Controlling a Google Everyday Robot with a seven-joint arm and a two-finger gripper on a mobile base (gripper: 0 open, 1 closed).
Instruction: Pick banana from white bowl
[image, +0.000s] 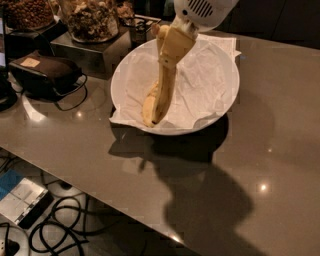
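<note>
The large, round, shallow white bowl, lined with crumpled white paper, stands toward the far side of the glossy grey-brown tabletop. Everything else is placed from it here.

The robot's tan two-finger gripper, under its white wrist housing, reaches in over the bowl's far rim and points down toward the bowl's near-left part. The long, slim yellow banana runs on from it in almost the same line. Its upper end disappears under the gripper above the bowl's middle, and its lower tip sits at the bowl's near-left rim, just above the paper's edge. Gripper and fruit read as one unbroken strip, so the fingers look pressed together on the banana's upper end, pinching it rather than spread around it.

The relation that matters is this shared axis. The banana's length hangs below the grip and slants toward the near-left rim, with most of its weight under the pinch. I cannot tell whether the lower tip rests on the paper or hangs just clear of it. A straight rise should carry the tip over that rim, while any sideways pull toward the near-left risks dragging the tip across the paper and the rim.

Beyond the bowl's far-left side stand glass jars of snacks, and to its left lies a dark box with a cable.
</note>
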